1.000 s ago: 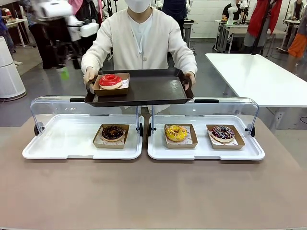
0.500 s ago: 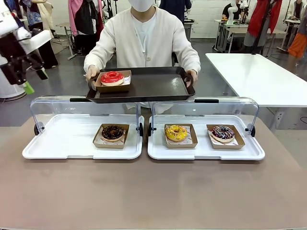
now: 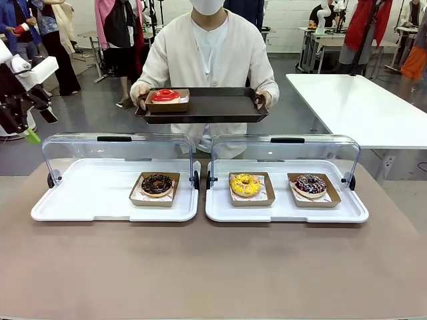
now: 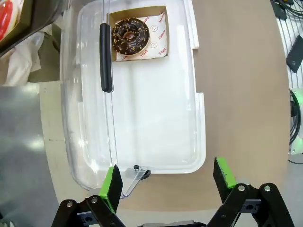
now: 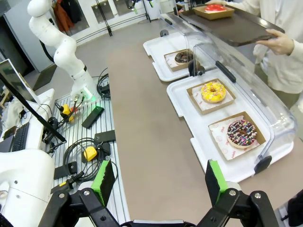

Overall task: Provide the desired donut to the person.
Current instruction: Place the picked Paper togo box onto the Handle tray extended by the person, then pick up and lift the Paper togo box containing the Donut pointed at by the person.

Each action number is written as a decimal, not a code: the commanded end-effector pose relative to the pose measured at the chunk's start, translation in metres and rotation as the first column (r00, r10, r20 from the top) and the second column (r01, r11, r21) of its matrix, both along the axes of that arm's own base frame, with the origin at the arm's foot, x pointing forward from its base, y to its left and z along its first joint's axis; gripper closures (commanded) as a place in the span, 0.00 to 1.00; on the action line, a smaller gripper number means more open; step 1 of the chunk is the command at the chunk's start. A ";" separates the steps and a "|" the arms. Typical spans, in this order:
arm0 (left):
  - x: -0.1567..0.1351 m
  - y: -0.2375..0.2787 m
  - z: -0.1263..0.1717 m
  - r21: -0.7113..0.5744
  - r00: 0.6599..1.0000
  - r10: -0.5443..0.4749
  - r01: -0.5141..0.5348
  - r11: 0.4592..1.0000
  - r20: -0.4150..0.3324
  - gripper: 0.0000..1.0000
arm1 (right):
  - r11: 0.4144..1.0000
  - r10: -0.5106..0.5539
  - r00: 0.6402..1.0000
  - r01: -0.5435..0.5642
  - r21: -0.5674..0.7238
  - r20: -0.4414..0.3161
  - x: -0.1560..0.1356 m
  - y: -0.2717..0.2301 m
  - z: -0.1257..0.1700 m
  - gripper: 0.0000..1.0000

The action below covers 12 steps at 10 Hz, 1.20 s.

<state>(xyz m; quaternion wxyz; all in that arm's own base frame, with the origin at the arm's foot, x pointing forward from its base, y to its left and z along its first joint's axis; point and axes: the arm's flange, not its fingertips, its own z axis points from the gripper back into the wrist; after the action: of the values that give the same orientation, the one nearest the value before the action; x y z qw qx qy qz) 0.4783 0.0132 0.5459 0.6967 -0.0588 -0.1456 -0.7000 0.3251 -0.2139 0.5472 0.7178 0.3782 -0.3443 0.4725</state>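
Red-iced ring donut [image 3: 165,95] on black plastic tray [image 3: 220,105]; red liner print [image 4: 157,38] illegible; left hand [image 4: 168,176], right hand [image 5: 159,174] apart, empty.

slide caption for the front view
Person holds a dark tray with a red donut behind two donut display cases

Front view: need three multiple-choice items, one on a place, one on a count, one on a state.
1. Where is the red donut?
A. on the dark tray that the person holds
B. in the left white case
C. on the bare table
2. How many donuts lie in the right white case?
A. one
B. two
C. three
3. How does the left pincer stand?
A. shut on a donut
B. open, holding nothing
C. shut, empty
Key: 1 A, it sits at one end of the tray. 2 B, a yellow donut and a sprinkled donut. 3 B, its green pads stand wide apart, nothing between.
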 end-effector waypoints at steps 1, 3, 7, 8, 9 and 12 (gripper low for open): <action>-0.002 0.000 0.003 -0.006 1.000 -0.002 0.002 1.000 -0.004 0.00 | 1.000 0.006 1.000 -0.006 0.012 0.012 -0.001 -0.001 0.001 0.00; -0.002 0.000 0.003 -0.006 1.000 -0.002 0.002 1.000 -0.004 0.00 | 1.000 0.006 1.000 -0.006 0.012 0.012 -0.001 -0.001 0.001 0.00; 0.000 0.000 0.001 -0.001 1.000 -0.001 0.001 1.000 -0.002 0.00 | 1.000 0.006 1.000 -0.006 0.012 0.012 -0.001 -0.001 0.001 0.00; 0.022 0.027 0.011 -0.228 0.971 -0.061 0.007 0.974 -0.232 0.00 | 1.000 0.006 1.000 -0.006 0.012 0.012 -0.001 -0.001 0.001 0.00; 0.031 0.051 0.019 -0.404 0.938 -0.125 -0.018 0.914 -0.323 0.00 | 1.000 0.006 1.000 -0.006 0.012 0.012 -0.001 -0.001 0.001 0.00; 0.034 0.137 0.034 -0.643 0.907 -0.262 -0.014 0.765 -0.331 0.00 | 1.000 0.006 1.000 -0.006 0.012 0.012 -0.001 -0.001 0.001 0.00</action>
<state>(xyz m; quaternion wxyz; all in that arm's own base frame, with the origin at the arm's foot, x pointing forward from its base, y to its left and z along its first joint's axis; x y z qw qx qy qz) 0.4847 0.1182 0.5675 0.6040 -0.3954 -0.2135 -0.6582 0.3250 -0.2141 0.5471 0.7179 0.3783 -0.3442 0.4722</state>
